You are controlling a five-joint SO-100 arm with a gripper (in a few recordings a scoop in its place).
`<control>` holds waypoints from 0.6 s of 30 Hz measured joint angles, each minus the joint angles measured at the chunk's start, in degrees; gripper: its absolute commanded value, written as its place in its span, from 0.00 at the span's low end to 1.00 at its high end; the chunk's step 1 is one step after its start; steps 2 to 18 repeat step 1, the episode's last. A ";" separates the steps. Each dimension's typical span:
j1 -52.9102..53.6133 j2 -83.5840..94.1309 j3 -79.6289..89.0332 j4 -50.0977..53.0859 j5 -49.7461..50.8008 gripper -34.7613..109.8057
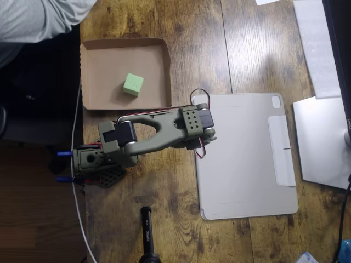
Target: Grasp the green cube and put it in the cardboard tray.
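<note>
overhead view. the green cube [132, 85] sits on the floor of the cardboard tray [93, 76], a little right of centre and turned slightly askew to the walls, free of any contact with them; lying loose like that it reads as set down, so the task looks done or nearly so. the tray lies at the wooden table's [241, 49] upper left, just beyond the olive arm [159, 129], within easy reach of its base. the arm is folded low over the table below the tray, its wrist end over the left edge of the flat grey tablet cover [247, 159], well apart from the cube. the gripper [202, 121] is tucked under the wrist block and seen from straight above, so cannot tell whether the fingers are parted or closed; nothing visibly held. a person's grey sleeve [38, 16] is cut off at the top left corner. a dark cylindrical object [147, 233] at the bottom edge is cropped and unidentifiable, and the items along the right edge are only partly in view.
</note>
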 measured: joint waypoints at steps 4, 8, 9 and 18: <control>0.00 0.00 0.00 0.00 0.00 0.24; 0.00 0.00 0.00 0.00 0.00 0.24; 0.00 0.00 0.00 0.00 0.00 0.24; 0.00 0.00 0.00 0.00 0.00 0.24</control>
